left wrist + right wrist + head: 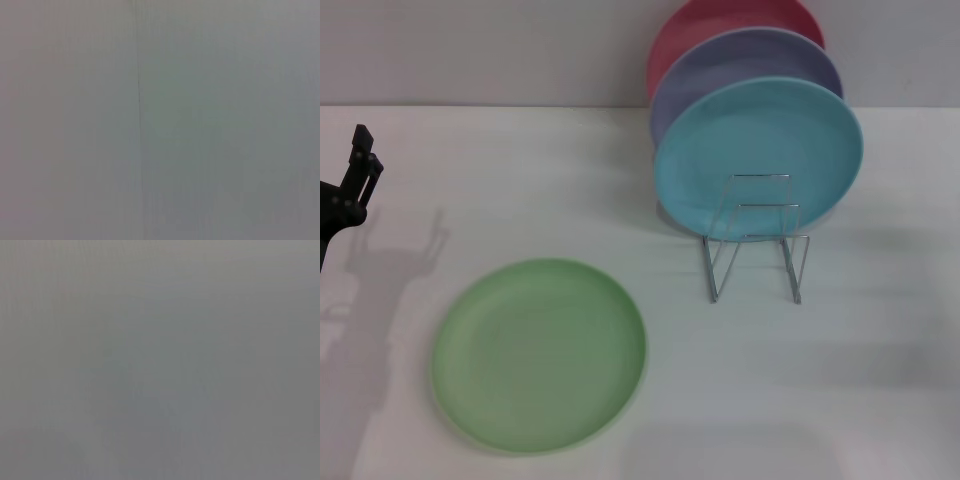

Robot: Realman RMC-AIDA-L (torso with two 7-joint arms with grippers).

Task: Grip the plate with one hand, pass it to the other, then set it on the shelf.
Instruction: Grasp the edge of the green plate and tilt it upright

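Note:
The pale green plate (539, 354) lies flat on the white table in the head view, front left of centre. The silver wire shelf (756, 262) stands to its right, further back, with its front loops bare. My left gripper (354, 182) shows only partly at the far left edge, raised above the table, well to the left of the plate and behind it, touching nothing. My right gripper is out of view. Both wrist views show only a plain grey surface.
Three plates stand upright in the back of the shelf: a light blue plate (758, 156) in front, a lavender plate (720, 62) behind it, and a red plate (695, 25) at the rear. The white table (520, 170) meets a grey wall behind.

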